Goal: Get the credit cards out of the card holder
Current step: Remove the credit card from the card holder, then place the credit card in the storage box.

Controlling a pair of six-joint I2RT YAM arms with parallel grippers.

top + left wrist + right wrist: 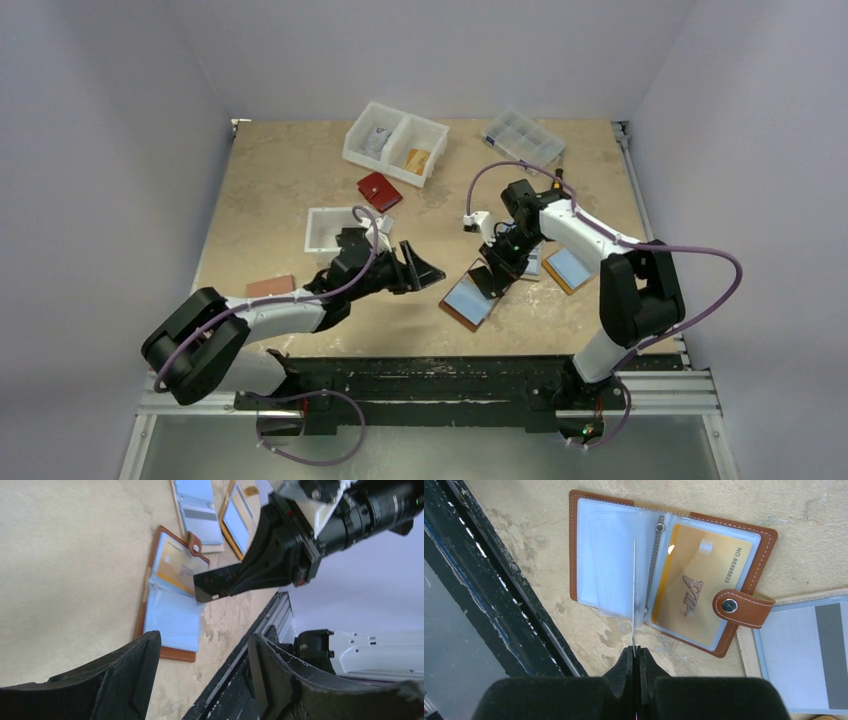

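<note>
Pinching a dark card (634, 580) edge-on to its own camera, the right claw (634, 652) has its jaws pressed together on the card's upper edge. The card hangs over the open holder (584, 587), roughly above the fold. Whether it touches the sleeves cannot be told.

The holder lies flat on the table (290, 170), close to the near edge and a little right of the middle. Its pale-blue sleeves face up. A gold card (701, 592) sits in the sleeve on the side of the snap tab (744, 607).

The left claw (420, 268) hovers just left of the holder with its jaws apart and nothing between them. From its own camera, the two black fingers (135, 675) frame the holder and the raised card.

Two more open holders lie just right of the task's one, one pale (532, 262) and one tan (570, 268). A red wallet (379, 190) rests nearer the table's middle. A white bin (395, 143) and a clear box (520, 133) stand along the far edge. A white tray (320, 228) sits towards the left edge.
</note>
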